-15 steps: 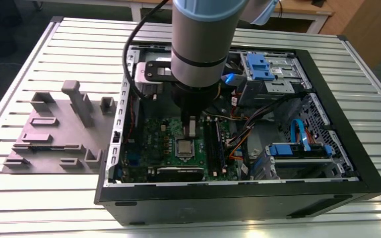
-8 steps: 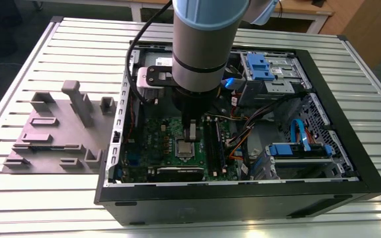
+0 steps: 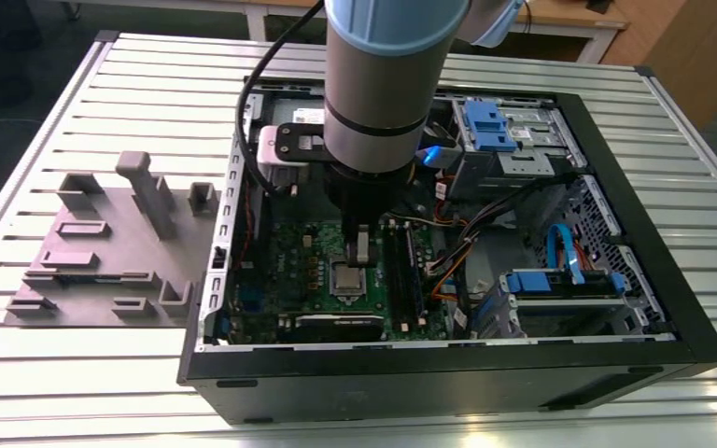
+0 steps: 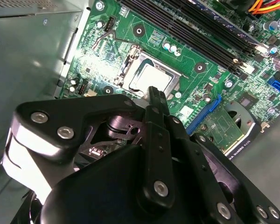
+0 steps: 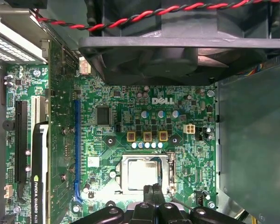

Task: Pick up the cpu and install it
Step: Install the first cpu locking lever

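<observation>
The small flat silvery-grey square cpu lies on the green circuit board, mid-frame in the exterior view. The black metal gripper is right over it, fingers together, gripping nothing.

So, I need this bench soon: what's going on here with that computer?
A robot arm reaches down into an open computer case. Its gripper hangs just over the socket of the green board, fingers closed together and holding nothing. The cpu lies flat inside the socket frame, its silvery top showing in both wrist views. Whether the frame is latched I cannot tell.
</observation>
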Motion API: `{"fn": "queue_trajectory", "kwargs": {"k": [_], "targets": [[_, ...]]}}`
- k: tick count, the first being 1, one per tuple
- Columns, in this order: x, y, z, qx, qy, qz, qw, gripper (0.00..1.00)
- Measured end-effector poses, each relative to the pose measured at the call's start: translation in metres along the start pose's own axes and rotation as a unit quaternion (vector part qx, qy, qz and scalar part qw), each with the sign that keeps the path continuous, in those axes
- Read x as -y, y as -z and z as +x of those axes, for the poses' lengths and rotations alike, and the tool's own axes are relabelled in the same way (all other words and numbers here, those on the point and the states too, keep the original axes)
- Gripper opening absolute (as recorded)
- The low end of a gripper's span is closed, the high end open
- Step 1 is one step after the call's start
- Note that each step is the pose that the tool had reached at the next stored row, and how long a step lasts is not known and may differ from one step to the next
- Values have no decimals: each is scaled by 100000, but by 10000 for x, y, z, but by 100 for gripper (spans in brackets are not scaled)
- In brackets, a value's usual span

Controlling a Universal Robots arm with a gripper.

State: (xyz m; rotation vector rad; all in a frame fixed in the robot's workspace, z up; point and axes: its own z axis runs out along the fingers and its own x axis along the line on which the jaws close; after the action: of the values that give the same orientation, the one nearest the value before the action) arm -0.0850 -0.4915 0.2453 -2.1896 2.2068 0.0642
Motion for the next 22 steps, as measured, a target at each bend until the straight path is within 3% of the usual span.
{"fn": "queue_trajectory", "kwargs": {"k": [6, 11, 12, 13, 15, 16, 22], "targets": [[-1, 4, 0, 49, 2, -8, 100000, 10], [-1, 121, -6, 177, 1, -3, 100000, 10], [-1, 129, -6, 337, 4, -6, 99999, 10], [0, 129, -6, 1005, 18, 3, 99995, 10], [-2, 130, -7, 2843, 22, 35, 99960, 10], [-3, 130, -7, 3600, 28, 32, 99935, 10], [-4, 131, -9, 3741, -291, 64, 99930, 10]]}}
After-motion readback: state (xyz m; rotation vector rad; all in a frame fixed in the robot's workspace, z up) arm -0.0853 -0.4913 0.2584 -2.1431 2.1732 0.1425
